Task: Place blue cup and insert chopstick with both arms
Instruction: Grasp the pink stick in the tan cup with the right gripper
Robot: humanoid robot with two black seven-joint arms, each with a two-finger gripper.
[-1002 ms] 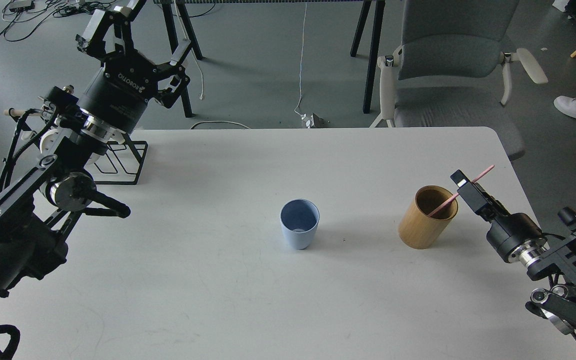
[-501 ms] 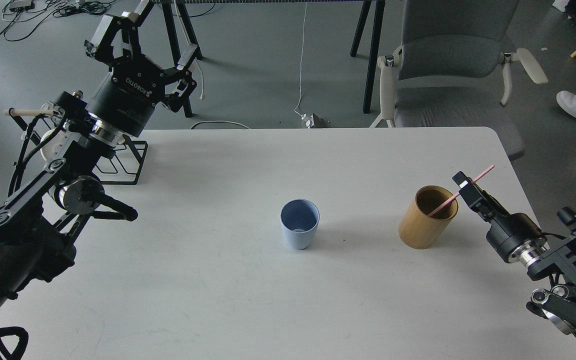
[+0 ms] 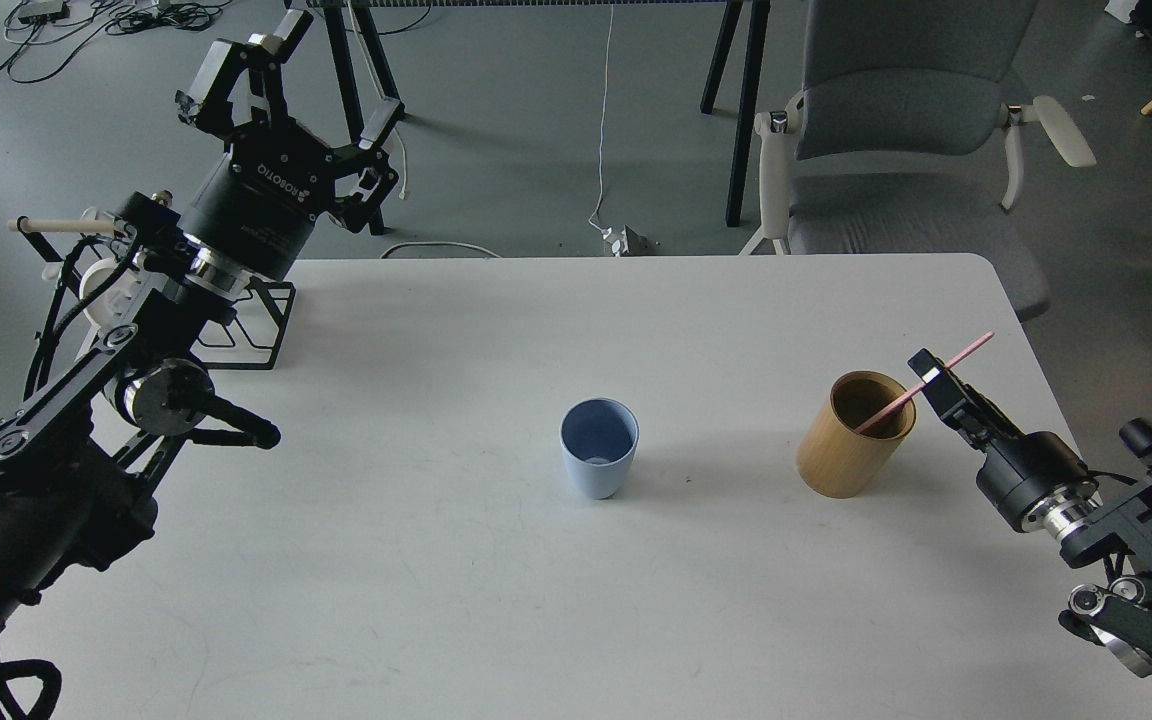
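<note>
Grey floor fills the back of your view, with cables, black stand legs and a grey office chair (image 3: 896, 130) beyond the far edge of the white table (image 3: 496, 600). At your far left, a black wire rack (image 3: 254, 335) sits on the table's back left corner, partly hidden by your left arm. Your left gripper (image 3: 291, 75) hangs high above and behind that corner, over the floor, its fingers spread wide apart with nothing between them.

Moving toward the middle, you see the blue cup (image 3: 599, 447) standing upright on the table, mouth up, well apart from both arms. Something small and pale lies at its bottom, though you cannot make out what it is.

Further right, a bamboo-coloured holder (image 3: 854, 434) stands upright on the table. A pink chopstick (image 3: 921, 384) slants out of it: the lower end rests inside the holder, the shaft crosses the rim on the right side, and the upper tip points up and to the right.

Your right gripper (image 3: 931, 378) sits just beside the holder's right rim, closed on the pink chopstick around its middle. The rest of that arm runs down toward the lower right corner of your view.
</note>
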